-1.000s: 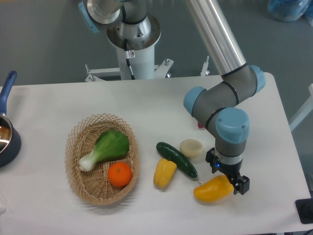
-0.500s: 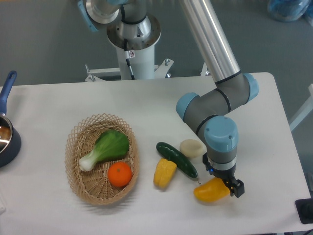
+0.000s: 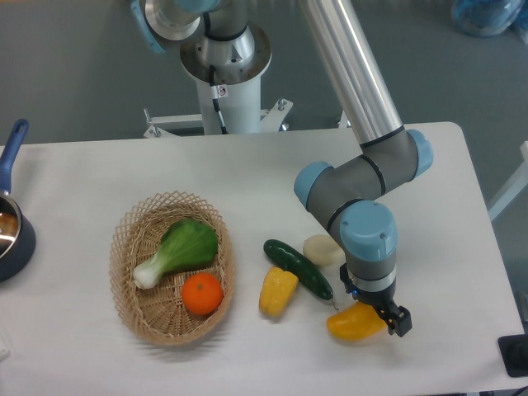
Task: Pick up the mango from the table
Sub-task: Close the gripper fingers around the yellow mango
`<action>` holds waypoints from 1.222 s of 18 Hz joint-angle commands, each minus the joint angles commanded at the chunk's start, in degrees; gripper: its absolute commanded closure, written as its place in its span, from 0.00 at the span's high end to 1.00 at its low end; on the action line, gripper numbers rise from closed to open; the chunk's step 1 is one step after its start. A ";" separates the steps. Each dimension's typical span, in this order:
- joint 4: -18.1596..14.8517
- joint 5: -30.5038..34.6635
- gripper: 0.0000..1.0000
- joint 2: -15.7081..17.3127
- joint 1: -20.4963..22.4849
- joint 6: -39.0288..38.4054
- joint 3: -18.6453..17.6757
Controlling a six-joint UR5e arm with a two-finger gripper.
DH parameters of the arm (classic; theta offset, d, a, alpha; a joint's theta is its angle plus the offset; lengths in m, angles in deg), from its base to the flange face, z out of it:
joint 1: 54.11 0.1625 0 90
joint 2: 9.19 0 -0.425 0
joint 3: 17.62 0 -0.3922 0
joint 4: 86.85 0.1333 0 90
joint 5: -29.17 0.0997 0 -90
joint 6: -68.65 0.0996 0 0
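Observation:
The mango (image 3: 353,324), glossy yellow-orange and oblong, lies on the white table (image 3: 272,181) at the front right. My gripper (image 3: 371,313) hangs straight down over the mango's right half, its wrist hiding the fingers from above. A black finger (image 3: 400,322) shows just past the mango's right end. The jaws straddle the fruit; whether they press on it I cannot tell.
A wicker basket (image 3: 132,247) at the left holds a green leafy vegetable (image 3: 181,250) and an orange (image 3: 202,294). A ribbed yellow corn-like piece (image 3: 277,290), a dark cucumber (image 3: 298,269) and a pale round piece (image 3: 322,248) lie left of the mango. A blue pan (image 3: 12,223) sits at the left edge.
The arm has shifted left and a little lower, so the gripper now sits more squarely over the mango. The mango has not moved.

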 joint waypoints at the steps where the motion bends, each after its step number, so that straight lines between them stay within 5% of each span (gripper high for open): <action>1: 0.00 0.09 1.00 -0.09 -0.09 0.00 -0.09; 12: 0.09 0.35 0.70 0.00 -0.18 -2.90 -0.35; 22: 0.00 0.26 0.58 0.26 -0.18 -3.08 -0.09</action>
